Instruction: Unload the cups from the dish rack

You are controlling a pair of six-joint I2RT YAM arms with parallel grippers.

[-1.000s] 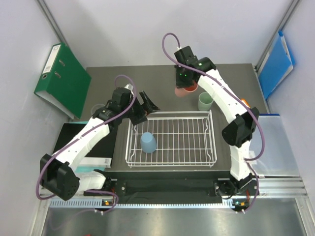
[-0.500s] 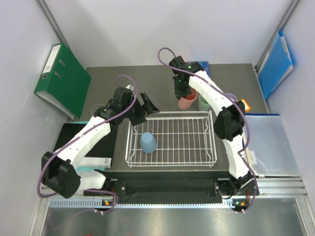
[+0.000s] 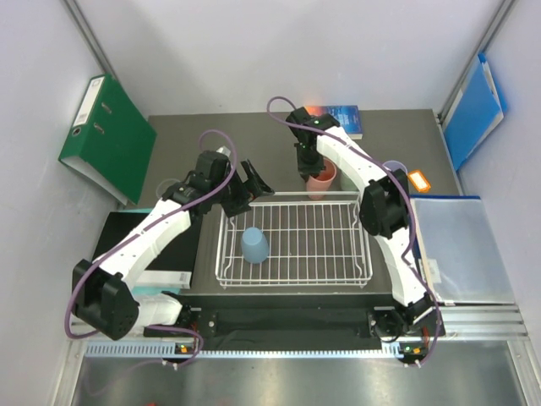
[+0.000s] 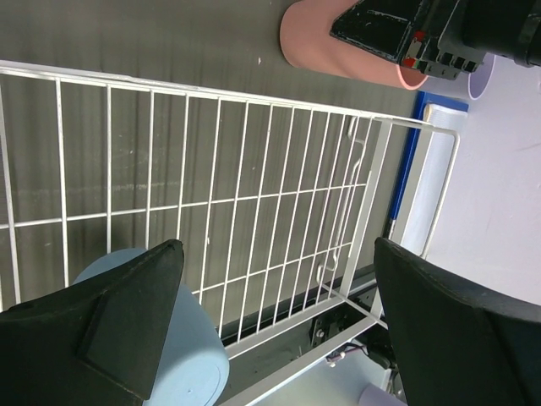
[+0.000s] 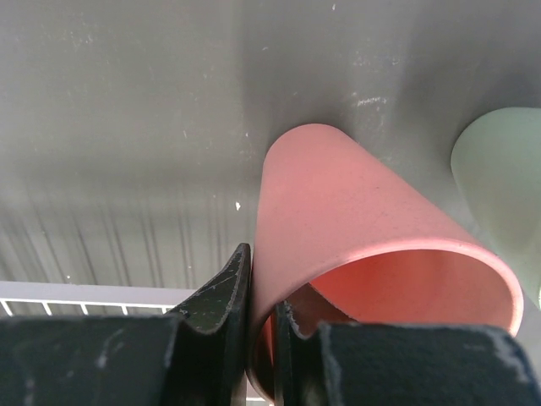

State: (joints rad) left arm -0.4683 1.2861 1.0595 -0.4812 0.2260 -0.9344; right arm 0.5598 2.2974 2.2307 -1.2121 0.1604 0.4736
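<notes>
Right gripper (image 5: pixel 259 338) is nipped nearly closed on the salmon pink cup (image 5: pixel 338 228), one finger inside the wall and one outside. The cup is mouth up, just beyond the far rim of the dish rack (image 3: pixel 313 241). Its wrist camera catches the sage green cup (image 5: pixel 507 169) just to the right; from above, the arm hides that one. Left gripper (image 4: pixel 279 330) gapes wide, holding nothing, over the rack's far left corner. The light blue cup (image 3: pixel 254 245) sits inside the rack.

The sage green cup (image 5: pixel 505 179) is cut off by the right edge of the right wrist view.
</notes>
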